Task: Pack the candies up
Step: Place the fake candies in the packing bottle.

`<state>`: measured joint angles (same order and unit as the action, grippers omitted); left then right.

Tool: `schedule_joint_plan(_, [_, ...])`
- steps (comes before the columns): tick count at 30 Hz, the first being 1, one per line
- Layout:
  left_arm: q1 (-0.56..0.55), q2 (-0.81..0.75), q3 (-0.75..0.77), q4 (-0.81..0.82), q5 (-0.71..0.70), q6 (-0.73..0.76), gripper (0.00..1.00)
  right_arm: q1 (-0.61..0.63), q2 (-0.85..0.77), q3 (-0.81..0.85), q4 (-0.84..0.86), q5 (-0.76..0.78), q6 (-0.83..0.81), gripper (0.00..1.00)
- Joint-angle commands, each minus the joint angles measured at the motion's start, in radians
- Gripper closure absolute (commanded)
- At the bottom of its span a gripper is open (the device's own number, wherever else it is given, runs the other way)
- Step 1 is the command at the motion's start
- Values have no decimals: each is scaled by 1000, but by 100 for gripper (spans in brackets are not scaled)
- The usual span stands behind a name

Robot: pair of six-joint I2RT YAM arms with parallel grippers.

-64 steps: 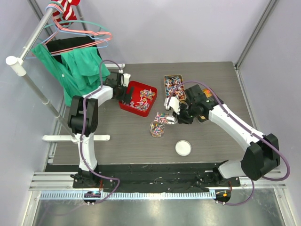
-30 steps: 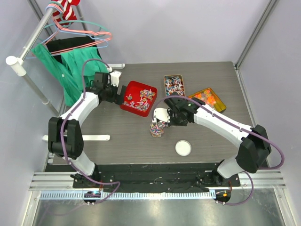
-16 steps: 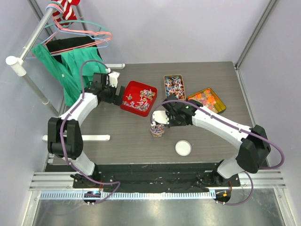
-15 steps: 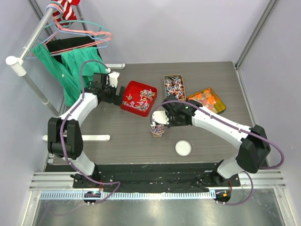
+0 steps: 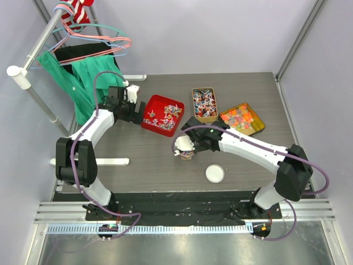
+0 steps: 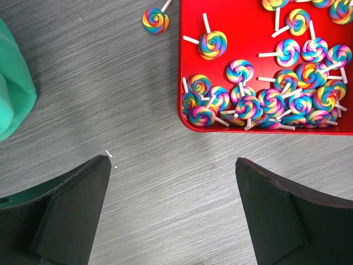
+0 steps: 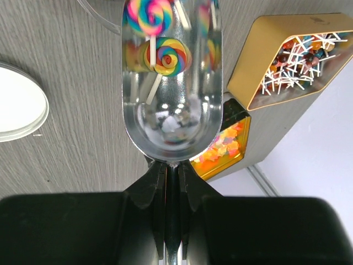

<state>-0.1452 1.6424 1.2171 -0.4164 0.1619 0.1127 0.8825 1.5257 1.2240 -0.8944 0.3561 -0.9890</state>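
Swinging in from the tins (image 5: 204, 103), the right arm (image 5: 248, 145) now hangs its scoop (image 5: 181, 144) over the jar (image 5: 187, 155), and the left arm (image 5: 98, 122) has backed off the red tray (image 5: 154, 106). Grey wood-grain table (image 5: 138, 160), pale walls, a green cloth (image 5: 91, 77) on a rack (image 5: 33, 52).

Left wrist view: jaws stand wide apart and empty. The candies (image 6: 248, 105) lie heaped in the tray, with one stray lollipop (image 6: 155, 20) on the table.

Right wrist view: jaws clamp the scoop handle, with a couple of candies inside. Tipped off-centre, they could miss the jar mouth, or their sticks could snag its rim.
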Motion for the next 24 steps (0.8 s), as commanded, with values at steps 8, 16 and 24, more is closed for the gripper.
schedule_joint_plan(8, [13,-18,-5,41,11,-5,0,18,-29,17,-1,113,-72,99])
schedule_joint_plan(16, [19,-16,-8,44,11,-7,0,19,-41,32,-8,141,-94,99])
schedule_joint_plan(24, [25,-16,-13,48,10,-8,0,18,-56,97,-55,98,-88,99])
